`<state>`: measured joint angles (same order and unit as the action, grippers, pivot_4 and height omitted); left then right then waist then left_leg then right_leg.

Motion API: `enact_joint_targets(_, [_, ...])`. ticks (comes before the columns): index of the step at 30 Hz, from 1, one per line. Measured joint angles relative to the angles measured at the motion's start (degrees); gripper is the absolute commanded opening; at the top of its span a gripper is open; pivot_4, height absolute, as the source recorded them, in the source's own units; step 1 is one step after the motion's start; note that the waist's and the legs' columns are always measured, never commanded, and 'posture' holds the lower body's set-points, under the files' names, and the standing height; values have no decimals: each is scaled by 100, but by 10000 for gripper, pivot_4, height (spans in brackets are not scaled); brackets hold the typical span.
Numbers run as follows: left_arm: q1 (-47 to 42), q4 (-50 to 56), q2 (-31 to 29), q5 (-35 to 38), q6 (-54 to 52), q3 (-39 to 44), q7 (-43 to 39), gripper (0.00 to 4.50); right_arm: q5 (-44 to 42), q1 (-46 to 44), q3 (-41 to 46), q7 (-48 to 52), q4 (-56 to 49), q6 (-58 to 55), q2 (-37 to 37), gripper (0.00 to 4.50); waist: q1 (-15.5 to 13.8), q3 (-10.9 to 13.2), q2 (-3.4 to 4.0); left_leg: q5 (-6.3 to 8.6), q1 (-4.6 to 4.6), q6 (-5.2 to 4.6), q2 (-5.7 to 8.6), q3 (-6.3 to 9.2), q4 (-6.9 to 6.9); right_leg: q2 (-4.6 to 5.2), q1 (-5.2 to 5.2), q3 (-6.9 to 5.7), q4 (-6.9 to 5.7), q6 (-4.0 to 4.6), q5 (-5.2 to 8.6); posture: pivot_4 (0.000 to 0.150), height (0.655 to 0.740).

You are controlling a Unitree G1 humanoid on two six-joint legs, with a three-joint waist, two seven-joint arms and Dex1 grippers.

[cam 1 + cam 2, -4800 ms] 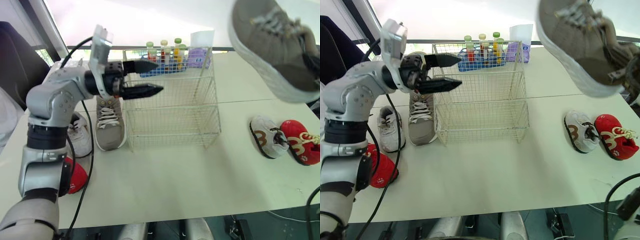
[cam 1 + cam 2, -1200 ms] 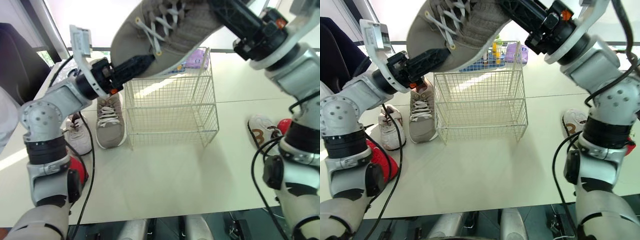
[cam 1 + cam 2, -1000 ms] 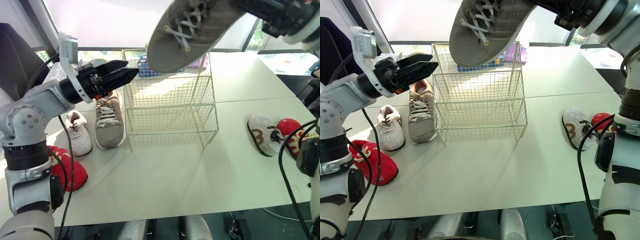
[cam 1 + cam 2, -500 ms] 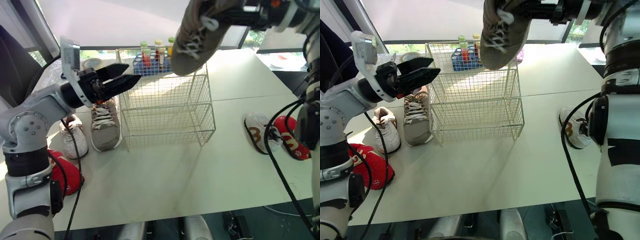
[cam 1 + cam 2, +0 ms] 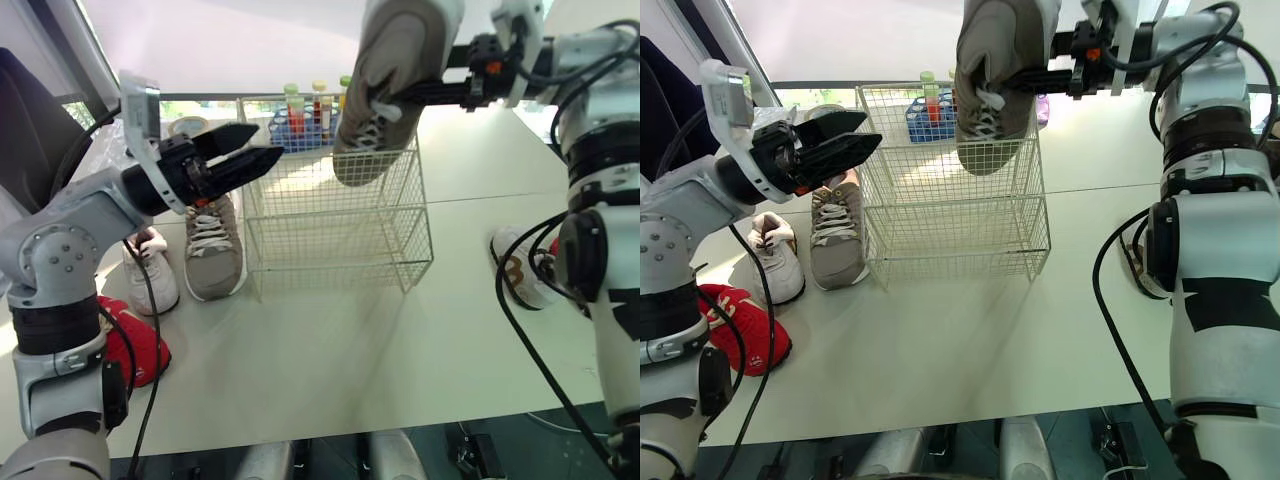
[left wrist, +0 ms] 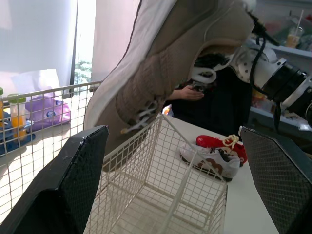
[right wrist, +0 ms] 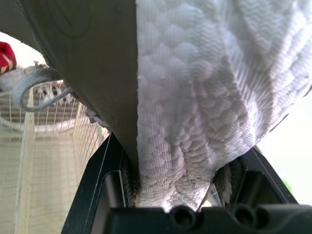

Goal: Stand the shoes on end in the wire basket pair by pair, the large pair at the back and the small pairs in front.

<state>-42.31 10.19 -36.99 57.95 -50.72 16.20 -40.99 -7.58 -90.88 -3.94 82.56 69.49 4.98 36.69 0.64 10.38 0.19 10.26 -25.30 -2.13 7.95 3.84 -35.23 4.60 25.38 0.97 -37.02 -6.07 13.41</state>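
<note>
Swung toe-down since a moment ago, the large grey lace-up sneaker (image 5: 395,40) hangs over the white wire basket (image 5: 335,235), pinched tight in the right gripper (image 5: 420,92). Beside the basket's rim the left gripper (image 5: 265,145) hovers, jaws wide and empty.

Head stereo pair looking down, wrist cameras close, sharing basket (image 5: 340,240)

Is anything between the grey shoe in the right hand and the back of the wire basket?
Nothing visible. The wire basket is empty and open-topped. The grey shoe hangs toe down over it in the right hand. The open left hand is at the basket's left edge, not under the shoe.
</note>
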Motion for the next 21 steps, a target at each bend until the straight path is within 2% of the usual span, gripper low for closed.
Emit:
enact_joint_targets(14, [-57, 113, 48, -3, 1, -211, 72, 44063, 223, 414, 248, -347, 168, 130, -216, 17414, 9, 0, 0, -2, 3, 3, 0, 1, -3, -1, -3, 0, -3, 0, 0, 1500, 7400])
enact_joint_targets(16, [-76, 113, 50, -15, 2, -237, 75, 45000, 235, 417, 258, -352, 166, 130, -218, 27237, 10, 0, 0, -2, 4, 3, 0, 1, -3, -2, -3, 0, -3, 0, 0, 1500, 7400])
enact_joint_targets(17, [-84, 113, 56, -30, 3, -253, 77, 45000, 251, 419, 259, -357, 163, 130, -218, 30181, 10, 0, 0, -2, 4, 3, 0, 1, -3, -1, -3, 0, -4, 0, 0, 1500, 7400])
enact_joint_targets(19, [-116, 112, 85, -57, 8, -286, 84, 45000, 296, 472, 256, -357, 156, 126, -217, 41949, 13, -1, -1, -2, 5, 3, 0, 1, -4, -2, -5, 0, -4, 0, 0, 1500, 7400])
enact_joint_targets(20, [-136, 112, 103, -68, 15, -315, 84, 45000, 310, 526, 252, -366, 154, 126, -220, 44436, 15, -1, -1, -2, 5, 3, 0, 1, -4, -2, -5, 0, -4, 0, 0, 1500, 7400])
enact_joint_targets(21, [-144, 113, 109, -78, 19, -347, 82, 45000, 345, 585, 245, -386, 154, 126, -229, 44436, 20, -1, -1, -2, 5, 3, 0, 1, -5, -2, -5, 0, -5, 0, 0, 1500, 7400])
